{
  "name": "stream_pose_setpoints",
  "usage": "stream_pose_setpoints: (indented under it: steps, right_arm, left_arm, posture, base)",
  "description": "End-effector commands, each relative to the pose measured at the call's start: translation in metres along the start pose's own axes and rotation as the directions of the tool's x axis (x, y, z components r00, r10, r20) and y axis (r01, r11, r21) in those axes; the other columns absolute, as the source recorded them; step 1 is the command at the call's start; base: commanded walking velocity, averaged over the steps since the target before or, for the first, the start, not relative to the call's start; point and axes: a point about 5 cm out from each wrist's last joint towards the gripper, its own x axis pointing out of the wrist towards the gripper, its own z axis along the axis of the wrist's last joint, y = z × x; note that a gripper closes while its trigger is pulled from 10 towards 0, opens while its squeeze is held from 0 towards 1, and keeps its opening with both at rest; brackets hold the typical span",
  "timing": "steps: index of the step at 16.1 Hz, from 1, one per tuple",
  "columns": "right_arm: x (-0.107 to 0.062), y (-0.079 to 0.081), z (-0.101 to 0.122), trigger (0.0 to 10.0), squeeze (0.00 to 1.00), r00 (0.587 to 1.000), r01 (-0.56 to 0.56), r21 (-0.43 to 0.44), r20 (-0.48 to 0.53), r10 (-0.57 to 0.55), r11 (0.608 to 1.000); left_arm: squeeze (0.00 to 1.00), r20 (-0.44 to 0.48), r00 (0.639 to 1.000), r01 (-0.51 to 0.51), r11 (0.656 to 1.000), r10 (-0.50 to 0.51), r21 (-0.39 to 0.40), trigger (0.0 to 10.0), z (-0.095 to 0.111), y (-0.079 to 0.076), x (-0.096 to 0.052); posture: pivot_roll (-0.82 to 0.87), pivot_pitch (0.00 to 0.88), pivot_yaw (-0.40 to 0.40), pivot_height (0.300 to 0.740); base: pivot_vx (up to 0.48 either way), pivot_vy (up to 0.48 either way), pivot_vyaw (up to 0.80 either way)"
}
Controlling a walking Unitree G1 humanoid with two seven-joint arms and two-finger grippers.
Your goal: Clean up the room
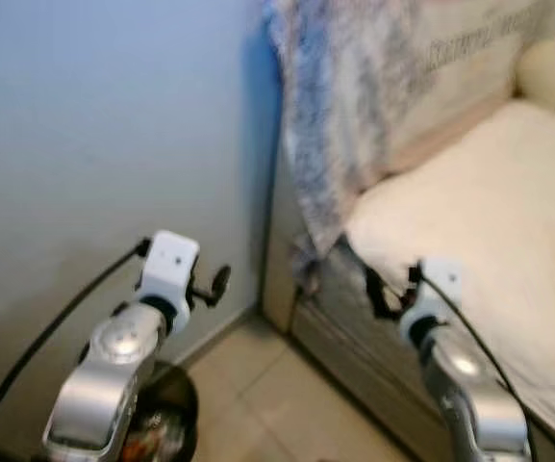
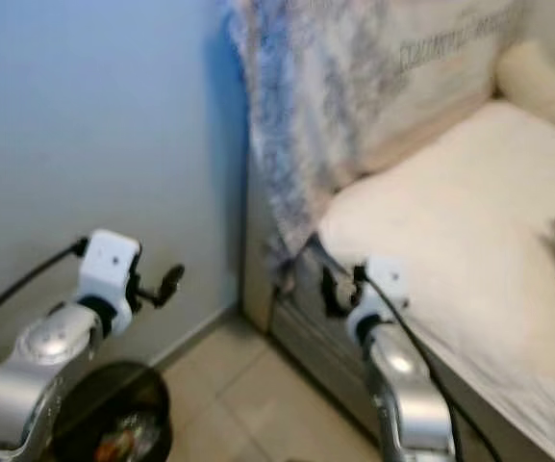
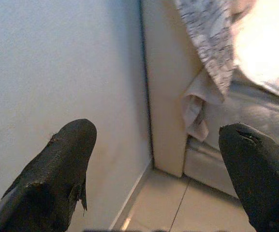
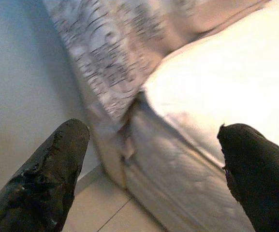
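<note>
Though blurred, perhaps a bin (image 1: 157, 423).

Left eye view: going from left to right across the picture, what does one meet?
Bare wall → left gripper, raised beside the wall, with a black bin on the floor below that arm → patterned grey blanket hanging over the bed's end → right gripper at the mattress's edge → cream mattress.
</note>
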Motion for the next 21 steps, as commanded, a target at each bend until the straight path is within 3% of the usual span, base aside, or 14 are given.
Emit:
stream_pose_setpoints:
  steps: [1, 9, 13, 15, 21]
  right_arm:
    - [0.000, 0.006, 0.001, 10.0, 0.00, 1.000, -0.018, 0.012, -0.004, 0.018, 1.000]
    - [0.002, 0.005, 0.003, 10.0, 0.00, 1.000, -0.017, 0.013, -0.004, 0.017, 1.000]
    - [0.005, 0.004, 0.008, 10.0, 0.00, 1.000, -0.022, -0.005, 0.002, 0.022, 1.000]
    - [0.007, 0.004, 0.010, 10.0, 0.00, 1.000, -0.021, -0.010, 0.007, 0.021, 1.000]
    - [0.010, 0.009, 0.011, 10.0, 0.00, 0.999, -0.034, -0.009, 0.002, 0.034, 0.999]
  left_arm:
    - [0.00, -0.006, 1.000, -0.007, 1.000, 0.007, 0.012, 10.0, -0.003, 0.003, -0.001]
    - [0.00, -0.009, 1.000, -0.017, 1.000, 0.017, -0.002, 10.0, -0.004, 0.005, 0.000]
    - [0.00, 0.043, 0.996, -0.082, 0.997, 0.083, -0.012, 10.0, 0.001, 0.008, 0.005]
    - [0.00, 0.056, 0.994, -0.098, 0.995, 0.097, 0.027, 10.0, 0.003, 0.009, 0.007]
    - [0.00, 0.079, 0.995, -0.064, 0.998, 0.063, 0.011, 10.0, 0.010, 0.010, 0.011]
  posture:
    - [-0.08, 0.000, -0.047, 0.740]
    - [-0.08, 0.000, -0.049, 0.740]
    - [-0.10, 0.000, -0.047, 0.740]
    - [-0.10, 0.000, -0.048, 0.740]
    - [-0.09, 0.000, -0.043, 0.740]
  base:
    - [0.000, 0.000, -0.75]
    - [0.000, 0.000, -0.72]
    - [0.000, 0.000, -0.71]
    - [0.000, 0.000, -0.72]
    - [0.000, 0.000, -0.72]
